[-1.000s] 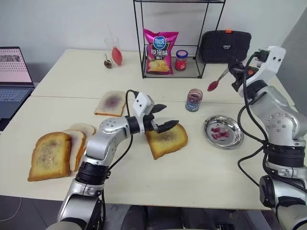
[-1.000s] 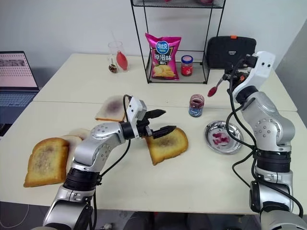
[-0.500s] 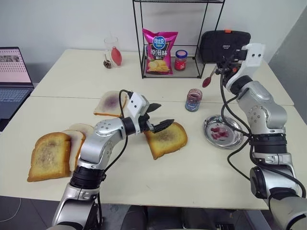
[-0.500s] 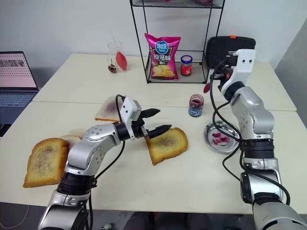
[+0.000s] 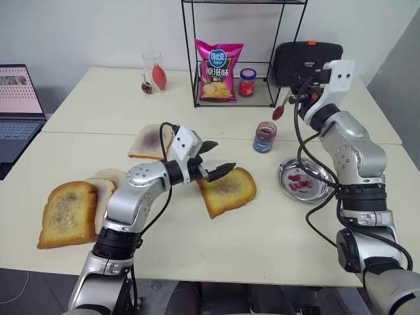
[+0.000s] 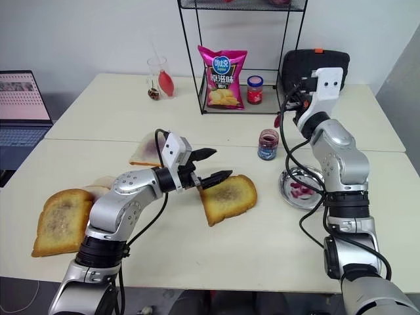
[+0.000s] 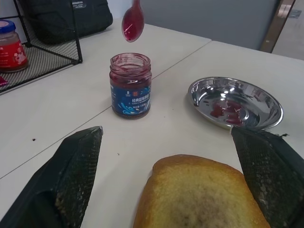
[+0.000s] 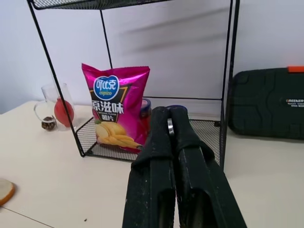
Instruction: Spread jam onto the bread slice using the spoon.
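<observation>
Pale table (image 5: 275, 230), bread (image 5: 227, 191) mid-centre. Left gripper (image 5: 219, 159) hovers spread wide over its edge. Right gripper (image 5: 296, 92) pinches the spoon (image 5: 281, 109) above the jam (image 5: 264, 136).

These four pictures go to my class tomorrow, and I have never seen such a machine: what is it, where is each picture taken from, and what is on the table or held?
It is a humanoid robot with two arms, each ending in a two-fingered gripper. Two pictures come from cameras in its head, looking down over the table; the other two come from a camera on each wrist. The right gripper is shut on a spoon smeared with jam, held above the open jam jar. The left gripper is open, at the near edge of a toasted bread slice. Also there: a metal dish, more bread, and a wire rack with crisps.
</observation>
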You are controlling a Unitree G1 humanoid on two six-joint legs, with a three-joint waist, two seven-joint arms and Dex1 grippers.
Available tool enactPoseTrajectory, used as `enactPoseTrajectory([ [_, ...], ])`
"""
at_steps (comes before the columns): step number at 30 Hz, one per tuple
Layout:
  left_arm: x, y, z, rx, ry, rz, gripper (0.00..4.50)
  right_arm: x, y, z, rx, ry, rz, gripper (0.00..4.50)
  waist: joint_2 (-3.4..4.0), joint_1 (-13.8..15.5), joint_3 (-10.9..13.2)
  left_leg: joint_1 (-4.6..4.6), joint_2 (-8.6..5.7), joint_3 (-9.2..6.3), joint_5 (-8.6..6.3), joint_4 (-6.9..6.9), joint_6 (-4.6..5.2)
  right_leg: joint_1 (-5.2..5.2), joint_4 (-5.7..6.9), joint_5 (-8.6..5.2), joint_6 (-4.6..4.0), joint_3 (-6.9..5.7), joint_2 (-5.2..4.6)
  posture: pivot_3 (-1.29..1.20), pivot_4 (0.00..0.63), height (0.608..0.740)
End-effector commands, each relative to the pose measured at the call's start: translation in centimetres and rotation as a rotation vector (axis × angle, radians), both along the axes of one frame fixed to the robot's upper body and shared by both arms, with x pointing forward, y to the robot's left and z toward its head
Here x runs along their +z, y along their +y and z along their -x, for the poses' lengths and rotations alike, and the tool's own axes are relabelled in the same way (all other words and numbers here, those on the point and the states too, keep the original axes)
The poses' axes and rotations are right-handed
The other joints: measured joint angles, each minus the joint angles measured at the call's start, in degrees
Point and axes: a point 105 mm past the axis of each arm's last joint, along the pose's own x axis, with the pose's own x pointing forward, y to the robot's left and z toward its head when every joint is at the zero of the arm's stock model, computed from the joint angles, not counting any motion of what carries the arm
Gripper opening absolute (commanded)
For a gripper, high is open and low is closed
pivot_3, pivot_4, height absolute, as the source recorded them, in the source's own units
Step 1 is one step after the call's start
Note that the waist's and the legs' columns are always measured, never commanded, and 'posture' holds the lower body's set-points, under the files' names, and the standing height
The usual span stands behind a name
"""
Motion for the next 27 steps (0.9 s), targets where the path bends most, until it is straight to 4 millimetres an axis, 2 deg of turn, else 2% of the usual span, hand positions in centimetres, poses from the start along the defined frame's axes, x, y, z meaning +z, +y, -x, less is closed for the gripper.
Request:
enactPoseTrajectory([
  [1,1.2,0.3,0.2,-0.002,-0.047,0.008,4.5,1.1,0.6,1.1,0.028,-0.045,-0.021,0.01,0.0,0.0,0.0,0.0,0.0,0.0,0.0,0.0,0.0,0.0,0.0,0.0,0.0,0.0,0.0,0.0,0.15,0.74],
  [8,1.0,0.4,0.3,0.002,-0.043,0.002,4.5,-1.5,1.2,1.1,0.014,-0.012,0.042,0.01,0.02,0.0,0.0,0.0,-0.01,-0.04,0.0,0.01,0.0,0.01,0.0,0.0,0.0,-0.02,0.0,0.0,0.15,0.74],
  [17,1.0,0.5,0.4,0.013,-0.045,0.008,4.5,-4.1,2.5,-0.1,0.005,-0.029,0.187,0.01,0.02,-0.2,0.0,0.02,-0.02,-0.01,0.0,0.0,0.0,0.01,0.0,0.0,0.0,-0.01,0.0,0.0,0.15,0.74],
  [22,1.1,0.4,0.3,0.012,-0.05,0.011,4.5,-5.3,2.6,-1.2,-0.011,0.007,0.213,0.01,0.02,-0.2,0.0,0.01,-0.02,-0.03,0.0,0.0,0.0,0.01,0.0,0.0,0.0,-0.02,-0.01,0.0,0.15,0.74],
  [25,1.1,0.4,0.3,0.013,-0.052,0.011,4.5,-5.8,2.2,-1.9,-0.03,0.052,0.162,0.01,0.02,-0.2,0.0,0.02,-0.02,-0.02,0.0,0.01,-0.01,0.01,0.01,0.0,0.0,-0.02,-0.02,0.0,0.15,0.74],
  [27,1.2,0.3,0.3,0.011,-0.053,0.012,4.5,-5.6,0.8,-2.6,-0.064,0.125,-0.018,0.01,0.02,-0.2,0.0,0.03,-0.02,-0.05,0.0,0.01,-0.01,0.01,0.03,0.0,0.0,-0.03,-0.01,0.0,0.15,0.74],
])
